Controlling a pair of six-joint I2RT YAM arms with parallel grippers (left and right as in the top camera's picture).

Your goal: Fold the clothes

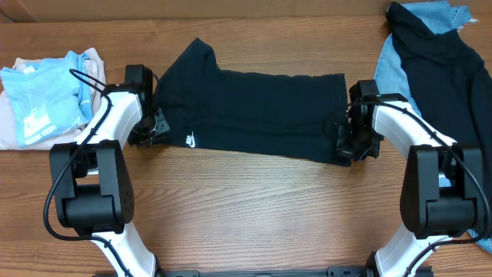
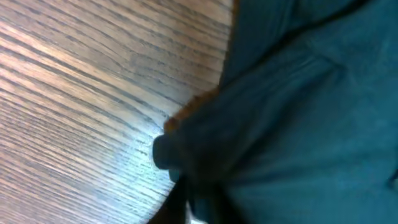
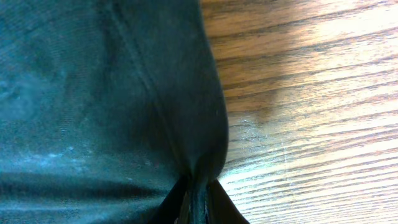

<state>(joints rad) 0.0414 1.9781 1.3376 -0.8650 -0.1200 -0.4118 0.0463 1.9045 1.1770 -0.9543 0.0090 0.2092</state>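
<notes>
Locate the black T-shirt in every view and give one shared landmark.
Overhead: black T-shirt lies across the centre.
Left wrist: black T-shirt fills the right side.
Right wrist: black T-shirt fills the left half.
Shared landmark: the wood-grain table beside its edge.

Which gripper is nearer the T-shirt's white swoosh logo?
Left. The left gripper is beside the white swoosh logo; the right gripper is at the far end of the black T-shirt.

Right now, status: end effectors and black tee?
Left end effector shut on black T-shirt, left edge. Right end effector shut on right edge. Nothing in the way.
</notes>
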